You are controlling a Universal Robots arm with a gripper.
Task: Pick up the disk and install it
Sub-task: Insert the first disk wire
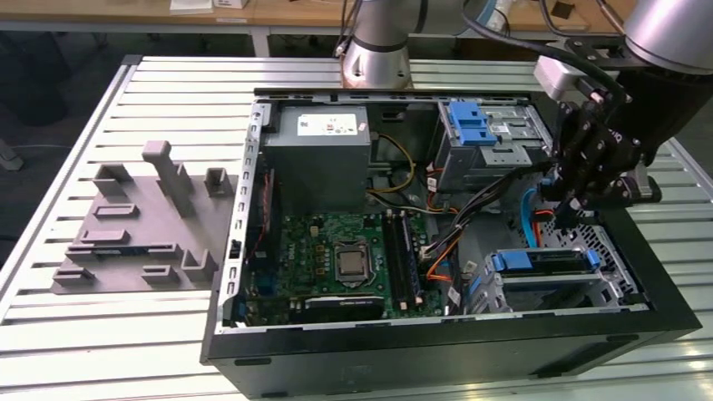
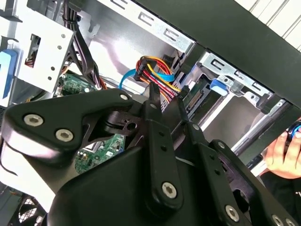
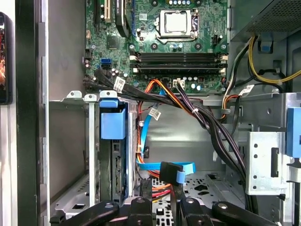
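Closest to the lens: the hand (image 2: 167,92), black linkage up close in the second wrist view. It hangs inside the open PC case (image 1: 446,355), upper-mid frame at the exterior view's right. It's part open, and I see nothing carried in it.

Just past it are an orange-red wire bundle (image 2: 157,66), a blue data cable (image 3: 181,167) w/ a loose black plug, and thick black cables (image 3: 207,125) draped across the gap.

The disk (image 3: 114,123) sits edge-on in the lower drive cage (image 1: 613,288) w/ its blue handle showing, lower frame at the exterior view's right. It's apart from the hand, no contact.

Further out: motherboard (image 1: 334,259) mid-frame, grey PSU box (image 1: 323,154) above it, grey fixture (image 1: 139,221) on the counter (image 1: 56,334) at the exterior view's left.

Risks as I read them:
1. The hand is in among the cables, so any sideways move could hook the wires and yank a plug.
2. I can't confirm the disk is fully home. If it's proud, an off-axis push could jam it in the cage.
3. A person's hand (image 2: 282,153) is near the case edge in the second wrist view, so there's a pinch risk if the arm swings that way.
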